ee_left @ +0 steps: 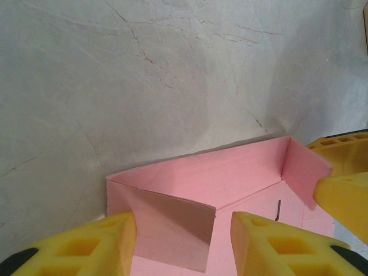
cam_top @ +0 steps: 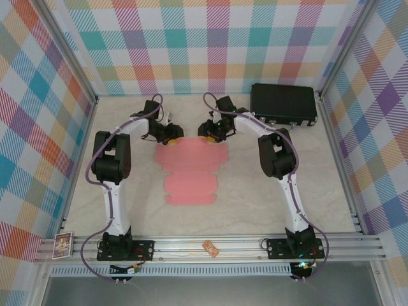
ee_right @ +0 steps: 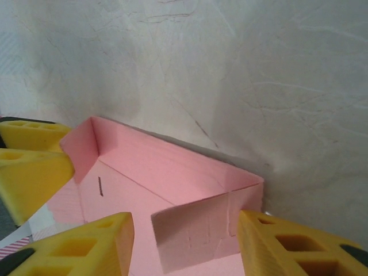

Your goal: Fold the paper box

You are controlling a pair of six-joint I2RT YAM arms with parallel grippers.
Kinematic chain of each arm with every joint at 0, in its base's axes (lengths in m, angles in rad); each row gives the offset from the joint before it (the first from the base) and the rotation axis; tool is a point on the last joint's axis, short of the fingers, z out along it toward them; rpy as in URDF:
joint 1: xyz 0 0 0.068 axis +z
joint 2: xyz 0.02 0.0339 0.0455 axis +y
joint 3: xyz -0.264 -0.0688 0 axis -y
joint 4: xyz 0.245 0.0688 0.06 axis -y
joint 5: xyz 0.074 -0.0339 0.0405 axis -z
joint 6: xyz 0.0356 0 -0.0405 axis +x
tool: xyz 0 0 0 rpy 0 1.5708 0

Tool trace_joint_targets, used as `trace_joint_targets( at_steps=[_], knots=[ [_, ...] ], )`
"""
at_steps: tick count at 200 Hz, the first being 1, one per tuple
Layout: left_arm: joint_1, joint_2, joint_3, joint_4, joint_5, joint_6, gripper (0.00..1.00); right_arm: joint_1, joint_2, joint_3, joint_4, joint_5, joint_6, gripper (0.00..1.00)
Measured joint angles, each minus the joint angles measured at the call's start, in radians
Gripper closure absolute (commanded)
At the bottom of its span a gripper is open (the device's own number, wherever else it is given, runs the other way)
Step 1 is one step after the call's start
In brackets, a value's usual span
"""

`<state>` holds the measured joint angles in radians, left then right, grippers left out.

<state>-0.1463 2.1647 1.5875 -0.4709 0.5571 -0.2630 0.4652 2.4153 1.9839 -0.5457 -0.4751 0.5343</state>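
The paper box (cam_top: 191, 172) is a salmon-pink die-cut sheet lying flat mid-table, its far end folded up into a low wall (ee_left: 230, 172) with two corner flaps. My left gripper (cam_top: 171, 132) is at the far left corner. Its yellow jaws stand open (ee_left: 181, 230) on either side of the inward-turned left flap (ee_left: 172, 230), and the right jaw is clear of it. At the far right corner my right gripper (cam_top: 207, 131) is also open (ee_right: 185, 230), straddling the right flap (ee_right: 195, 236) beside the wall (ee_right: 155, 167).
A black hard case (cam_top: 284, 104) lies at the back right, close behind the right arm. A small picture card (cam_top: 62, 245) and a small brown item (cam_top: 210, 248) rest on the front rail. Checkered walls enclose the marble tabletop (cam_top: 306, 191).
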Motion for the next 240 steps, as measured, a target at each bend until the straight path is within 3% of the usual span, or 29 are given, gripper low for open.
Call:
trace_joint_targets(
  at_steps=[35, 65, 112, 157, 199, 240],
  knots=[
    [-0.002, -0.050, 0.000, -0.023, -0.055, 0.013, 0.42, -0.001, -0.075, -0.050, -0.020, 0.083, -0.022, 0.44],
    [-0.002, -0.181, -0.026, -0.016, -0.109, 0.018, 0.38, -0.004, -0.214, -0.138, -0.023, 0.154, -0.051, 0.43],
    [-0.002, -0.464, -0.206, 0.000, -0.257, 0.018, 0.38, -0.011, -0.450, -0.391, -0.003, 0.208, -0.100, 0.42],
    [-0.002, -0.637, -0.431, -0.052, -0.379, 0.007, 0.38, -0.014, -0.572, -0.642, 0.022, 0.205, -0.121, 0.44],
    [-0.002, -0.702, -0.605, -0.047, -0.381, -0.041, 0.42, -0.011, -0.595, -0.795, 0.086, 0.167, -0.100, 0.47],
    [-0.002, -0.700, -0.719, 0.023, -0.318, -0.085, 0.45, 0.001, -0.595, -0.822, 0.158, 0.139, -0.055, 0.51]
  ],
)
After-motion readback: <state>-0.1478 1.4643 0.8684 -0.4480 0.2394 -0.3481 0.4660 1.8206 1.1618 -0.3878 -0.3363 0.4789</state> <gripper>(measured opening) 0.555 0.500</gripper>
